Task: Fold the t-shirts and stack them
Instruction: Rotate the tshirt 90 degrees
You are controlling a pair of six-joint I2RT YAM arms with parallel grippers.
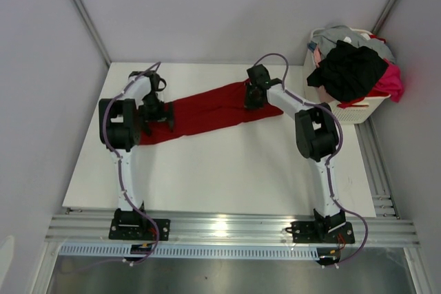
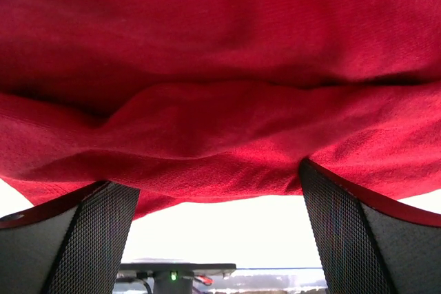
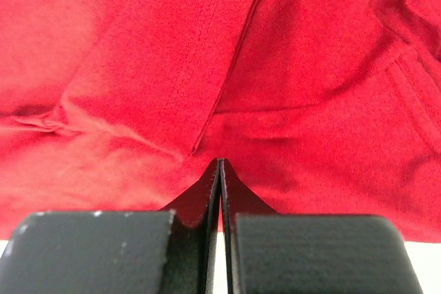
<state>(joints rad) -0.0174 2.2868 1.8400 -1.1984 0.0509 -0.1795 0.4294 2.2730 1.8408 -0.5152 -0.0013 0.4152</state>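
A white table [image 1: 227, 170] spreads beneath the left gripper [image 1: 164, 120] and the right gripper [image 1: 253, 101], its top matte and evenly lit. Pale grey walls [image 1: 207, 12] rise beyond and to the outer side of each, with metal strips [image 1: 81, 12] running up the corners. Nearer than the grippers, an aluminium rail [image 1: 227, 228] edges the table and catches a bright glare.
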